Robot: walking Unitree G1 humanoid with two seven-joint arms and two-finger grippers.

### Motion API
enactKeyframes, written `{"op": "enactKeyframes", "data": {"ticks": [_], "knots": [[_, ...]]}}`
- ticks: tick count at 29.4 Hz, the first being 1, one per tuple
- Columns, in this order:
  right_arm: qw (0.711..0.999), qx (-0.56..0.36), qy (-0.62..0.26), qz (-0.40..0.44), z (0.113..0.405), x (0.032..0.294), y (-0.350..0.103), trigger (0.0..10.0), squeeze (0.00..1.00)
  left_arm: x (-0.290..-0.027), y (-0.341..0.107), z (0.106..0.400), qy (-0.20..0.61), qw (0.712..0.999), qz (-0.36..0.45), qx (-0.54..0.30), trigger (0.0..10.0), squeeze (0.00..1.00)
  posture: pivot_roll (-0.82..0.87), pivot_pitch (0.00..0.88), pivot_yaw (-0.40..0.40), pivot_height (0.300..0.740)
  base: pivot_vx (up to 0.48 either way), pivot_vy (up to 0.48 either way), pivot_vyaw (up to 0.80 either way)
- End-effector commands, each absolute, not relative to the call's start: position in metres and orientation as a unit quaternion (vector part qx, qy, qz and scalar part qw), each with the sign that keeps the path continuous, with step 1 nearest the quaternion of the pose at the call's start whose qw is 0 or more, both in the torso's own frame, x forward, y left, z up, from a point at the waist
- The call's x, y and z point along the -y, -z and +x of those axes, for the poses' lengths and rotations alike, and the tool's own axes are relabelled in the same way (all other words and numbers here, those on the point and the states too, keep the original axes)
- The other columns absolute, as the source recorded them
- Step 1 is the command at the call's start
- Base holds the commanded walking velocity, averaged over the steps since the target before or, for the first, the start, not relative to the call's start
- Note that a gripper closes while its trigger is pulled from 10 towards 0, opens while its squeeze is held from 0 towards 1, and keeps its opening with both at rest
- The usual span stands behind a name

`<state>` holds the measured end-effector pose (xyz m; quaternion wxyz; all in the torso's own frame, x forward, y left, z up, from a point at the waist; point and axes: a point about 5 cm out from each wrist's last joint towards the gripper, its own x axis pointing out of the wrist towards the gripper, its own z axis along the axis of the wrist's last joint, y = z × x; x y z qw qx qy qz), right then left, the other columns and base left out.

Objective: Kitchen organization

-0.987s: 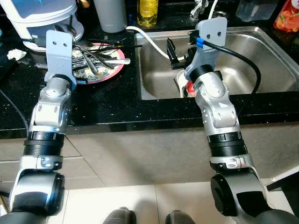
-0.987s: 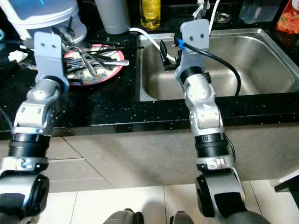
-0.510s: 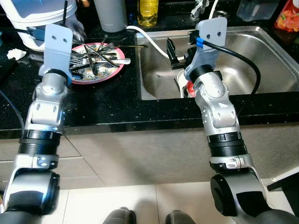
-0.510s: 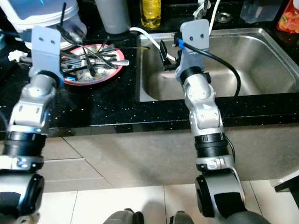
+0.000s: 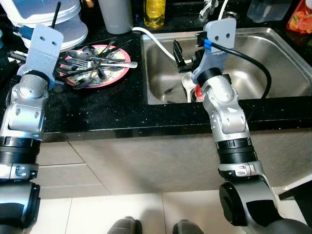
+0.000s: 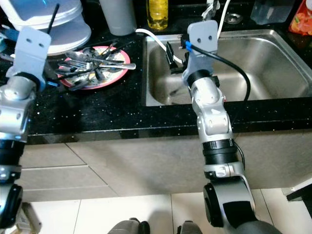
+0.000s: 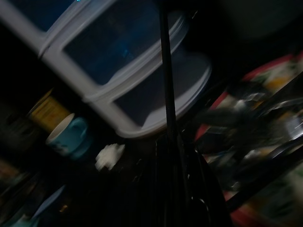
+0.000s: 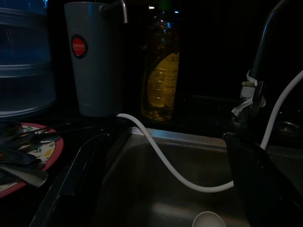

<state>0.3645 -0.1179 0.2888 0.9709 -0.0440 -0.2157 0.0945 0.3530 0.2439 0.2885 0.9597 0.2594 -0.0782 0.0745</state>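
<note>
The robot stands before a black tabletop (image 5: 112, 105) with a steel sink (image 5: 273, 58) set into it. On the tabletop, left of the sink, lies a pink plate (image 5: 114, 73) heaped with forks and spoons (image 5: 92, 58). Behind it stand a white stacked container (image 5: 53, 19), a grey tumbler (image 5: 114, 14) and a bottle of yellow liquid (image 5: 154, 12).

The left end effector (image 7: 170, 156) is raised near the left edge of the plate, close to the white container. In the left wrist view a thin black stick (image 7: 165, 71) rises from between its fingers, so it seems to have its fingers closed on this stick (probably a chopstick, though the view is dark and blurred). The right end effector (image 8: 165, 189) hangs over the near left part of the sink with its fingers spread wide and nothing between them. A white hose (image 8: 161, 156) curves into the sink, and a white spoon (image 5: 187, 84) lies on the bottom near a small red thing (image 5: 199, 90).

The step in hand appears to be sorting the cutlery from the plate. The next move calls for carrying the stick to its place while keeping it upright, so it does not knock the container.
</note>
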Motion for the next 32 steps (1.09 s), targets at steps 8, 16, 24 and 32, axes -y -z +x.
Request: {"op": "enactKeyframes", "data": {"ticks": [8, 16, 24, 32], "knots": [[0.970, 0.222, -0.096, -0.039, 0.364, 0.116, -0.292, 10.0, 0.00, -0.160, -0.289, 0.357, 0.187, 0.968, 0.135, 0.102, 10.0, 0.00, 0.07, 0.084, 0.089, 0.740, 0.000, 0.000, 0.00], [0.971, 0.224, -0.078, -0.042, 0.361, 0.123, -0.293, 10.0, 0.00, -0.104, -0.264, 0.373, 0.309, 0.948, 0.071, 0.025, 10.0, 0.00, 0.04, 0.097, 0.121, 0.740, 0.000, 0.000, 0.00], [0.977, 0.199, -0.014, -0.074, 0.365, 0.150, -0.290, 10.0, 0.00, -0.074, -0.262, 0.407, 0.278, 0.960, 0.029, -0.034, 10.0, 0.00, 0.00, 0.134, 0.155, 0.740, 0.000, 0.000, 0.00], [0.978, 0.182, -0.005, -0.097, 0.370, 0.156, -0.293, 10.0, 0.00, -0.049, -0.267, 0.409, 0.308, 0.950, -0.030, -0.044, 10.0, 1.00, -0.02, 0.165, 0.176, 0.740, 0.000, 0.000, 0.00]]}}
